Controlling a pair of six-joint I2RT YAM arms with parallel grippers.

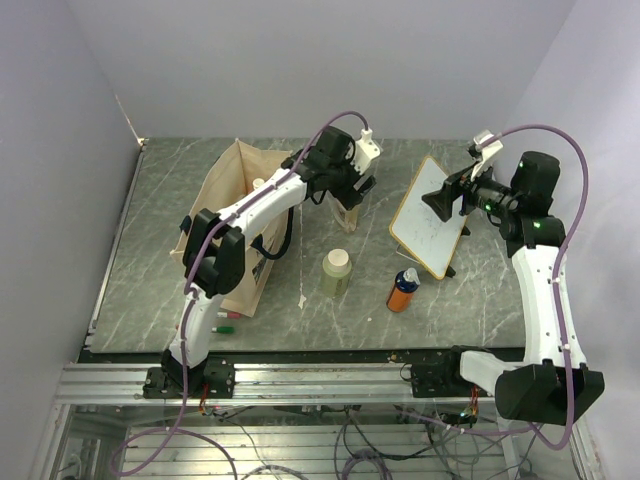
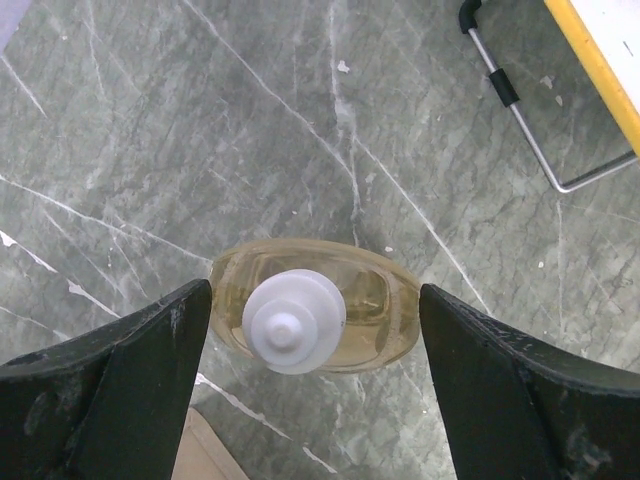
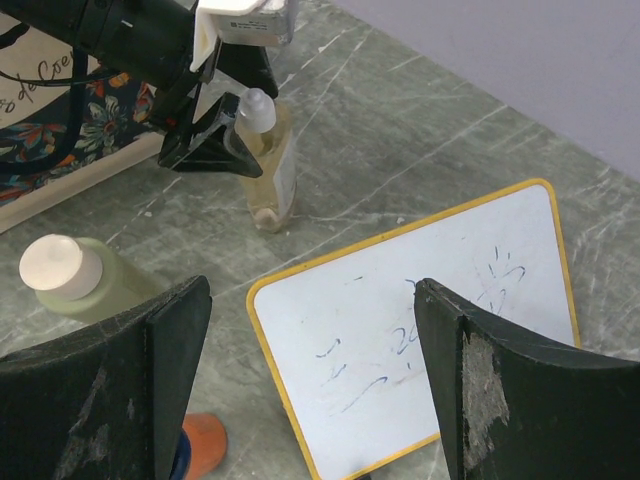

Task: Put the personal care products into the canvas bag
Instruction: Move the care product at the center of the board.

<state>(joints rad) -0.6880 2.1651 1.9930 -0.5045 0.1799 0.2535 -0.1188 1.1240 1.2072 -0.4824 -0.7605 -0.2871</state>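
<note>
The amber bottle (image 2: pixel 310 315) is straddled by the spread left jaws, the right jaws spread too; pinching is required next.

Grey marbled table (image 2: pixel 150 120); amber bottle (image 2: pixel 385 310), white cap (image 2: pixel 293 320); pale green bottle (image 3: pixel 115 290), cream cap (image 3: pixel 58 263); yellow-edged whiteboard (image 3: pixel 430 320).

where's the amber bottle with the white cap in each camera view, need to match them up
Top external: amber bottle mid-table, left of the whiteboard, mostly covered by the arm above it.
Left wrist: low centre, seen cap-on between the left gripper fingers.
Right wrist: upper left, upright.
Shared landmark: the whiteboard, top right corner in the left wrist view, lower centre in the right wrist view.
</note>
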